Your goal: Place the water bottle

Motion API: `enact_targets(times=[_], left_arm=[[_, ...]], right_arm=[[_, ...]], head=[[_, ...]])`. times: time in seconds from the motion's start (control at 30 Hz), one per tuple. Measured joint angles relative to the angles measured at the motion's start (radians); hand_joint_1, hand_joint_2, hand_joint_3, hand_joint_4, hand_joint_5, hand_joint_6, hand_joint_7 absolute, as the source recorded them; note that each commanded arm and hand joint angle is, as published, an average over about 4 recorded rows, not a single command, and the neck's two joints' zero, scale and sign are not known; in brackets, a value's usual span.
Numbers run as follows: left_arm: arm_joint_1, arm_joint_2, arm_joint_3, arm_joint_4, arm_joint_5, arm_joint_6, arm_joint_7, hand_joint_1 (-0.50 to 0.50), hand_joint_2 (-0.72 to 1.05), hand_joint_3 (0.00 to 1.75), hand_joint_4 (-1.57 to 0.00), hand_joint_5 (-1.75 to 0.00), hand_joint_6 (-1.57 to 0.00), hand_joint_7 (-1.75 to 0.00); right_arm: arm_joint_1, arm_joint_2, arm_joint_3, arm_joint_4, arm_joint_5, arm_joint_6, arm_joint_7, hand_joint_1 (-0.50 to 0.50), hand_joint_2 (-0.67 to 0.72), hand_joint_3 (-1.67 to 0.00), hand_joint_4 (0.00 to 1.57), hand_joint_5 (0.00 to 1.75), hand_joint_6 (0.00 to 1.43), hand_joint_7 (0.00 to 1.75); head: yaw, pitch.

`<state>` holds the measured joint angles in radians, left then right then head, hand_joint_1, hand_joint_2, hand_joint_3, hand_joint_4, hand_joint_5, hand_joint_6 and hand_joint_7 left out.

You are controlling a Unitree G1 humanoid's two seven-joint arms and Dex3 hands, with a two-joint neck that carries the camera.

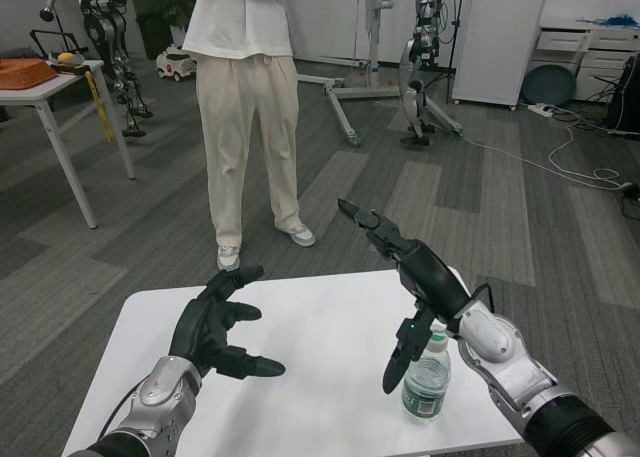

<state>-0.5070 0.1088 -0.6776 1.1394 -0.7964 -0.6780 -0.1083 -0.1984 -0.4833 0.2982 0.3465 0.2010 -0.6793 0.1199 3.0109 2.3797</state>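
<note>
Water bottle (pixel 427 379) stands upright on the white table (pixel 320 317), near its front right edge. Clear plastic, white cap, green label band.

Right hand (pixel 415 277) is spread and holds nothing. Its fingers (pixel 362 220) reach up and away from the bottle, out past the table's far edge. The thumb (pixel 400 357) hangs down just left of the bottle's cap and shoulder, tip roughly level with the label. Cannot tell whether the thumb touches the bottle; it looks just beside it. Bottle sits under the palm and wrist, not between the fingers. Silver right forearm (pixel 520 377) comes in from the lower right, to the right of the bottle.

Left hand (pixel 215 327) hovers over the left half of the table, released, nothing in it. Its fingers are apart and loosely bent, tips pointing right toward the table's middle. Bottle is well apart from those fingertips, across the bare middle of the table.

A person (pixel 245 97) in white top and cream trousers stands on the grey carpet beyond the table's far edge, past the left fingers. Another table (pixel 50 87) with an orange tray (pixel 22 73) is at far left.
</note>
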Motion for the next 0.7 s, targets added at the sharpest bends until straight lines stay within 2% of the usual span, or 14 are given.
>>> enact_targets(times=[0.1,0.23,0.53,0.7], left_arm=[[0.000,0.000,0.002,-0.001,0.002,0.000,0.000,-0.50,-0.02,0.17,0.00,-1.75,0.00,-0.70],[0.003,0.000,0.011,-0.005,0.010,-0.001,0.000,-0.50,-0.02,0.13,0.00,-1.75,0.00,-0.70],[0.009,0.001,0.052,-0.022,0.041,-0.010,0.005,-0.50,-0.02,0.15,0.00,-1.75,0.00,-0.70],[0.011,0.001,0.057,-0.023,0.051,-0.011,0.006,-0.50,-0.02,0.15,0.00,-1.75,0.00,-0.70]], right_arm=[[0.000,0.000,0.000,0.000,0.000,0.000,0.000,-0.46,0.22,0.00,0.00,0.00,0.00,0.00],[0.000,0.000,-0.002,-0.001,0.000,0.000,0.000,-0.46,0.22,0.00,0.00,0.00,0.00,0.00],[0.003,0.000,-0.027,-0.002,0.000,0.000,0.002,-0.46,0.22,0.00,0.00,0.00,0.00,0.00],[0.015,0.000,-0.040,-0.003,0.000,0.000,0.003,-0.46,0.22,0.00,0.00,0.00,0.00,0.00]], head=[[0.002,0.000],[0.003,0.002],[0.008,0.001],[-0.009,-0.057]])
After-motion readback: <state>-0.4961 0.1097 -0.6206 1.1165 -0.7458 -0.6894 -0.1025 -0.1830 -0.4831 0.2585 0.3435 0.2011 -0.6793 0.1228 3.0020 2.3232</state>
